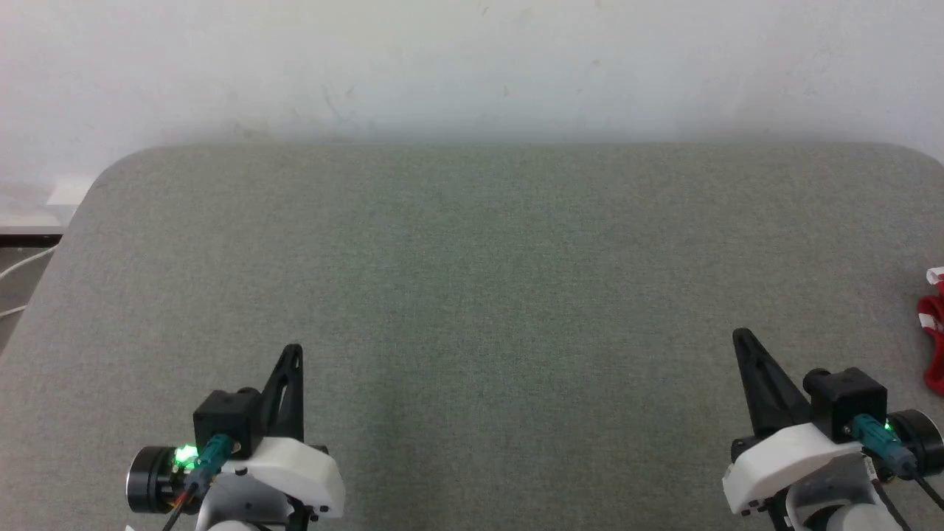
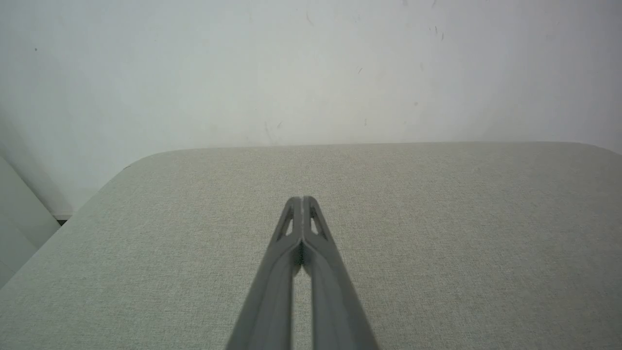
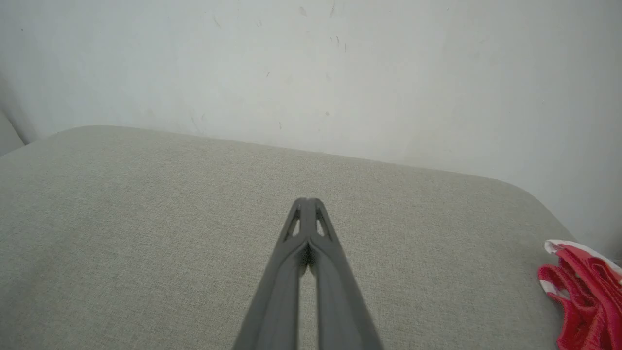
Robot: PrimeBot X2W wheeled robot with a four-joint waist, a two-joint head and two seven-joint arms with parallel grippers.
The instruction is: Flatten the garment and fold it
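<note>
Head view: my left end effector and right end effector are closed, empty; garment bunched near worktop's right edge may slide off if nudged.

The grey worktop offers open room from its left edge across the middle, where a claw can pass freely. A white wall rises just behind the far edge and bars any reach beyond it. At the right edge lies a bunched red garment. The left claw and right claw, both pinched together, hang over the near edge, well apart, with a wide lane between them.
</note>
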